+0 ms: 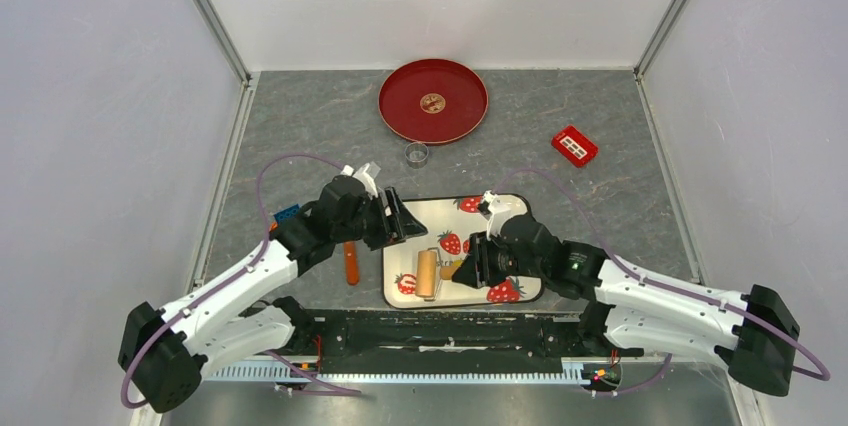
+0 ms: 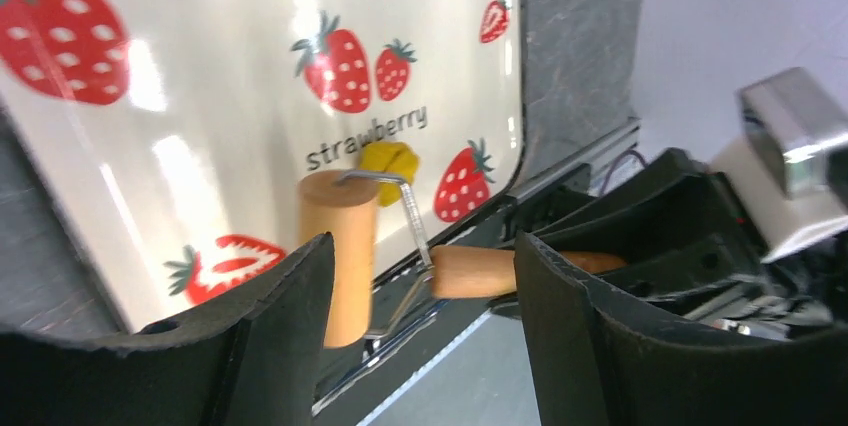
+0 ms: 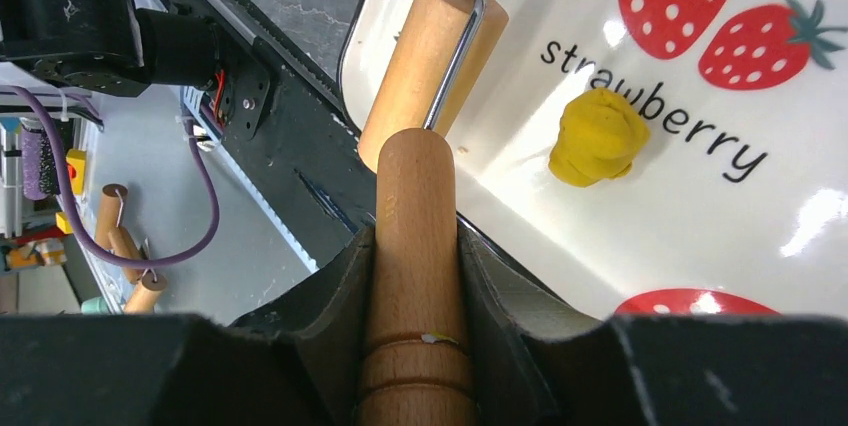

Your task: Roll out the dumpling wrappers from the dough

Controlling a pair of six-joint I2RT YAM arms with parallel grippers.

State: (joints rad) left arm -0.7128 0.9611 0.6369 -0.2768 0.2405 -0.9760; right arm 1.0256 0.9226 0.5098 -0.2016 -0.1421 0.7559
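Note:
A yellow dough lump (image 3: 598,136) lies on the white strawberry tray (image 1: 500,218), just right of the wooden roller (image 1: 427,273). My right gripper (image 1: 472,268) is shut on the roller's wooden handle (image 3: 415,246), and the roller drum (image 3: 430,66) is held above the tray beside the dough. My left gripper (image 1: 400,218) is open and empty over the tray's left edge. In its wrist view the drum (image 2: 340,256), the handle (image 2: 475,271) and the dough (image 2: 388,164) show beyond its open fingers. A small round gold emblem is printed at the centre of the red plate (image 1: 400,116).
A metal ring cutter (image 1: 416,154) stands in front of the red plate. A red box (image 1: 574,145) lies at the right. An orange-handled tool (image 1: 351,263) lies left of the tray, with a blue block (image 1: 287,213) further left.

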